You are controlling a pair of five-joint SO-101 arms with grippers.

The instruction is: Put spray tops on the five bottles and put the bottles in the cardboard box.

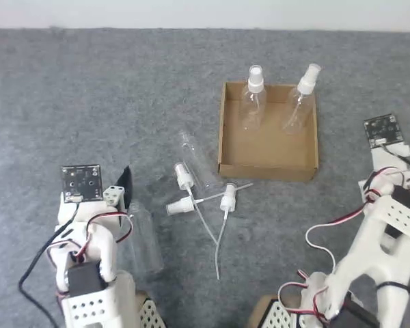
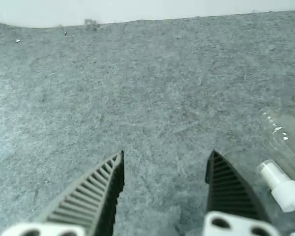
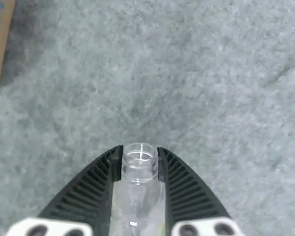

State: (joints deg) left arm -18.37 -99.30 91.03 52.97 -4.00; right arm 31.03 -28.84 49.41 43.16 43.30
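The cardboard box (image 1: 268, 167) holds two clear bottles with spray tops (image 1: 252, 102) (image 1: 298, 104). An uncapped clear bottle (image 1: 195, 160) (image 2: 284, 132) lies left of the box. Another bare bottle (image 1: 143, 240) lies beside the left arm (image 1: 89, 239). Three loose spray tops (image 1: 184, 176) (image 1: 180, 206) (image 1: 227, 199) with long tubes lie between them; one spray top (image 2: 280, 182) is just off my left fingertip. My left gripper (image 2: 164, 164) is open over bare carpet. My right gripper (image 3: 140, 157) is shut on the neck of a third uncapped bottle (image 3: 139, 162), its mouth pointing away over the carpet.
Grey carpet (image 1: 89, 102) covers the whole table. The right arm (image 1: 386, 225) stands right of and nearer than the box, whose corner (image 3: 0, 39) shows in the right wrist view. A white wall (image 2: 137, 10) runs along the far edge.
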